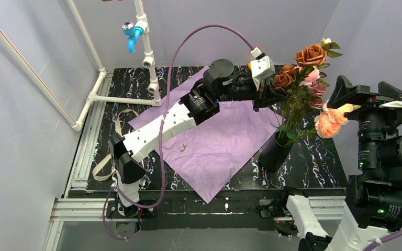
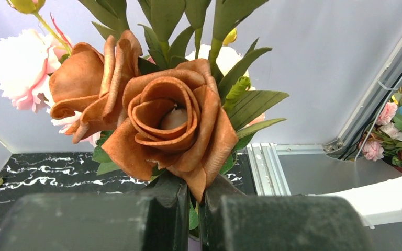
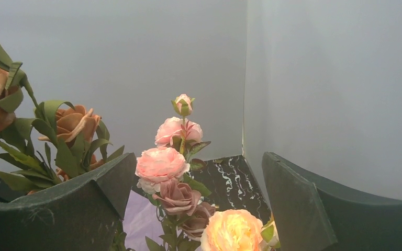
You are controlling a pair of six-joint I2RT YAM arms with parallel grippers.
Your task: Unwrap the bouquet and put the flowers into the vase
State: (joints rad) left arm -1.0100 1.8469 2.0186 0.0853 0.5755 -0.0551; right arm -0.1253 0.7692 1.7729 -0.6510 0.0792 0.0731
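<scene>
Reaching right across the table, your left arm is putting the left gripper in among the flowers, up at the leafy part of the stems and above the vase. From the left wrist camera its fingers are sitting clenched with basically no gap. A rusty rose is parked just over the tips and a sliver of green is showing in the slit. Can't tell whether that's a stem getting pinched or just a leaf poking through, so I'm not calling it a grab.

Your right gripper is hanging wide open at the right side of the bunch with nothing in it. In its wrist view a pink rose and a peach rose are showing between the two fingers, close by; whether the peach one is brushing a finger I can't tell.

The flowers are standing in the black vase, stems down in the mouth, heads fanning up and to the right. The vase is sitting on the table at the right edge of the lilac wrapping paper, which is lying spread flat. The beige ribbon is lying loose at the table's left side.
</scene>
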